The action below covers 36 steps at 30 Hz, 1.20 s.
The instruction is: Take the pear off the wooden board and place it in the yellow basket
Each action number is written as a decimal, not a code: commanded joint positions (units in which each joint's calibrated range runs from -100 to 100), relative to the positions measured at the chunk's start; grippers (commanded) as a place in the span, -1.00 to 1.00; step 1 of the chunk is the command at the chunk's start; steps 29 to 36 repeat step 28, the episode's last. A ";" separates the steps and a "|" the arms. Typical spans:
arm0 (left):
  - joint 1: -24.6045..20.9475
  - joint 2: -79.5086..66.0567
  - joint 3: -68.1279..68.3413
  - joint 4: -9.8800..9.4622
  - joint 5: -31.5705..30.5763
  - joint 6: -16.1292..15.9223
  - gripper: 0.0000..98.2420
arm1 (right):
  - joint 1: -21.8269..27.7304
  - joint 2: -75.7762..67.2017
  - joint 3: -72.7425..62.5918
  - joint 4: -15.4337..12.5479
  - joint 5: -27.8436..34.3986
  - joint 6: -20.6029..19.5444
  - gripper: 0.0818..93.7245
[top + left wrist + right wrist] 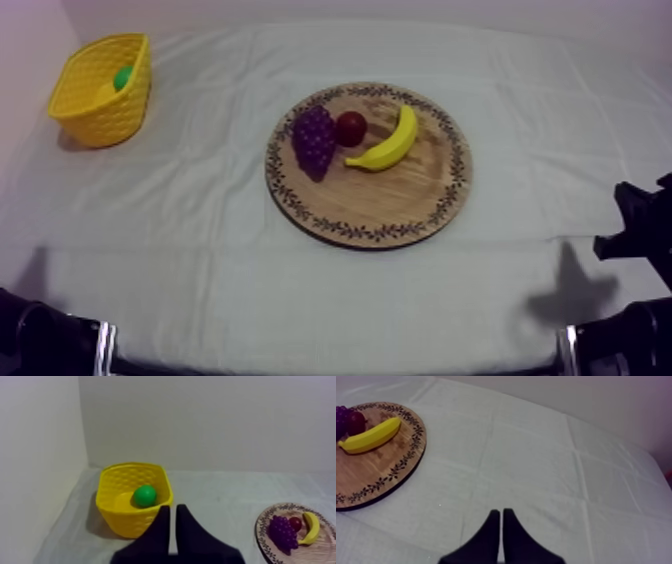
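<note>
Both tools are closed on nothing. My left tool has its fingers together in a narrow wedge, above the table near the yellow basket and touching nothing. My right tool is the same, over bare table beside the wooden board. The pear lies inside the basket, apart from both tools. On the board are a banana, a bunch of grapes and a small red fruit.

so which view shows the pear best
Left wrist view: the pear sits plainly inside the yellow basket. The top view catches a green patch of it over the basket's rim. The right wrist view faces the wooden board.
</note>
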 commanded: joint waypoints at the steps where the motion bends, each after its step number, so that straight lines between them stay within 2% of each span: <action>1: -0.31 -0.19 4.03 -0.34 -0.94 0.61 -0.98 | -0.01 -0.01 -0.01 0.00 0.00 0.01 -0.99; 7: -0.89 -0.31 12.34 -0.92 -4.16 2.46 -1.00 | -0.01 -0.01 -0.01 0.00 0.00 0.02 -0.99; 10: -0.96 -0.32 17.67 -0.63 -6.58 2.92 -1.00 | -0.01 -0.01 -0.01 0.00 0.00 0.01 -0.99; 16: -1.90 -0.30 22.15 1.46 -11.03 -1.98 -1.00 | -0.01 -0.01 -0.01 0.00 0.00 0.05 -0.99; 20: -2.12 -0.26 24.31 4.24 -15.33 -9.10 -1.00 | -0.01 -0.01 -0.01 0.00 0.00 0.02 -0.99; 21: -1.91 -0.28 24.73 5.02 -16.33 -9.51 -1.00 | -0.01 -0.01 -0.01 0.00 0.00 0.01 -0.99; 23: -1.62 -0.31 25.22 5.98 -17.55 -7.07 -1.00 | -0.01 -0.01 -0.01 0.00 0.00 0.04 -0.99; 28: -1.40 -0.32 25.61 6.75 -18.53 3.80 -1.00 | -0.01 -0.01 -0.01 0.00 0.00 0.02 -0.99; 36: -1.40 -0.32 25.61 6.75 -18.53 3.80 -1.00 | -0.01 -0.01 -0.01 0.00 0.00 0.02 -0.99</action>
